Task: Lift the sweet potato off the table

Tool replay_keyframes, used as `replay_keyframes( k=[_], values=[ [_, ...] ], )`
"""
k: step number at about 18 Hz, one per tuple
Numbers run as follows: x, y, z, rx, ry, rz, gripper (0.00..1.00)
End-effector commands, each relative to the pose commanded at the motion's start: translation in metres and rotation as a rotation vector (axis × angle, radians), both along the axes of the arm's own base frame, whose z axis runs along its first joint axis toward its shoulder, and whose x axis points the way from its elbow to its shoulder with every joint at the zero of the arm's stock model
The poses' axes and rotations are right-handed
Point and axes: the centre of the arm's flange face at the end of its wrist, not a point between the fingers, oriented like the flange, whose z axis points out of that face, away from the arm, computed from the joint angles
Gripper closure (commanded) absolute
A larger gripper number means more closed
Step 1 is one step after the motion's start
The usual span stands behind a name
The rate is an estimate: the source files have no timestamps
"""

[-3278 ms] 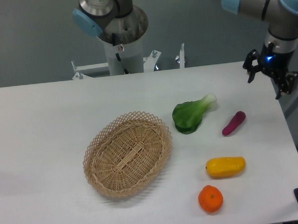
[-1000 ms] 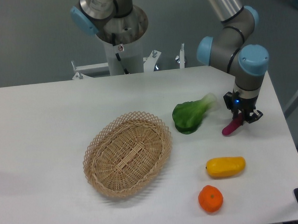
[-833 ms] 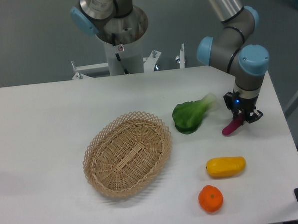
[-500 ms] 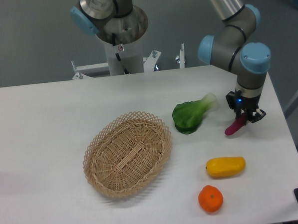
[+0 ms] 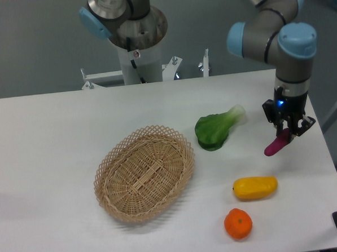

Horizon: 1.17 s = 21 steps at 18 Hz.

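The sweet potato [image 5: 274, 146], slim and magenta-purple, hangs tilted a little above the white table [image 5: 56, 132] at the right side. My gripper [image 5: 287, 132] is shut on its upper end, pointing down from the grey and blue arm. The lower end of the sweet potato sticks out down-left of the fingers, clear of the tabletop.
A woven wicker basket [image 5: 144, 172] lies at the table's middle. A green leafy vegetable [image 5: 215, 128] lies left of the gripper. A yellow oblong vegetable [image 5: 255, 187] and an orange fruit [image 5: 238, 223] sit below it. The table's right edge is close by.
The gripper came down from the far right, shut on the sweet potato, and has lifted it up and to the right off the table.
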Motion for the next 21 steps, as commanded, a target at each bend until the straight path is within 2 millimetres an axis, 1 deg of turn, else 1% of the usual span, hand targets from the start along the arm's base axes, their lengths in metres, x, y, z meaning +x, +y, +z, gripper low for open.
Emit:
replay_keyframes(
  k=[1, 3, 5, 14, 21],
  values=[
    [0.008, 0.002, 0.01, 0.009, -0.002, 0.016, 0.78],
    [0.019, 0.011, 0.018, 0.023, -0.036, 0.04, 0.78],
    [0.025, 0.013, 0.032, 0.061, -0.048, 0.091, 0.78],
    [0.023, 0.014, 0.037, 0.074, -0.044, 0.105, 0.78],
    [0.022, 0.014, 0.035, 0.075, -0.044, 0.105, 0.78]
  ],
)
